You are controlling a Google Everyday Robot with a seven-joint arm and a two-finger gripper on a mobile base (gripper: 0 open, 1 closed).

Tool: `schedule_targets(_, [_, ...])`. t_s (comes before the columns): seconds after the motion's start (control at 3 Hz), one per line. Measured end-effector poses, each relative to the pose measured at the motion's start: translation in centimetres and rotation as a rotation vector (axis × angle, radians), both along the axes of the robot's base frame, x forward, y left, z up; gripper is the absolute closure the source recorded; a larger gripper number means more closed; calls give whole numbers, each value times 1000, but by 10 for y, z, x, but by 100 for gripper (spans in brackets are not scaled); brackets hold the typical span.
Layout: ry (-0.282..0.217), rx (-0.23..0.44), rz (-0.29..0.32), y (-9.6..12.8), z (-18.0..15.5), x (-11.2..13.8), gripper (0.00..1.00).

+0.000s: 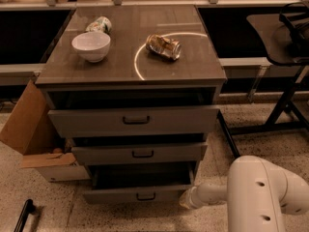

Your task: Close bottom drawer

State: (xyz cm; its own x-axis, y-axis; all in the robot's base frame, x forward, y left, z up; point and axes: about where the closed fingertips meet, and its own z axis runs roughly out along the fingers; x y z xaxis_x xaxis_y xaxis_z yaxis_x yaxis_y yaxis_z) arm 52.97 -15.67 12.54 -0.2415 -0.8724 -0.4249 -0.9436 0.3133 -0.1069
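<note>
At the low right corner of the grey cabinet [48, 81], the gripper [186, 200] ends a white arm [256, 192]; whether it is open or closed cannot be told. The floor [270, 134] is pale speckled stone. The glossy cabinet top holds one white bowl [91, 46], one crushed can [164, 47] and one toppled container [99, 24]. One cardboard box [29, 124] stands to the left. All three drawers are pulled out. The bottom drawer [137, 195] lies just left of the gripper, at floor level.
</note>
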Motion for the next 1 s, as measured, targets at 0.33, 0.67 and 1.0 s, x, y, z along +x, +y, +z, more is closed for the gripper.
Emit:
schedule_targets(0.33, [-61,4,-16,-8,-2,23,100])
schedule_targets(0.67, [-101,19,-25,-12,-4,44,100])
schedule_targets(1.0, [-132,32,-32,-15,-6,72,100])
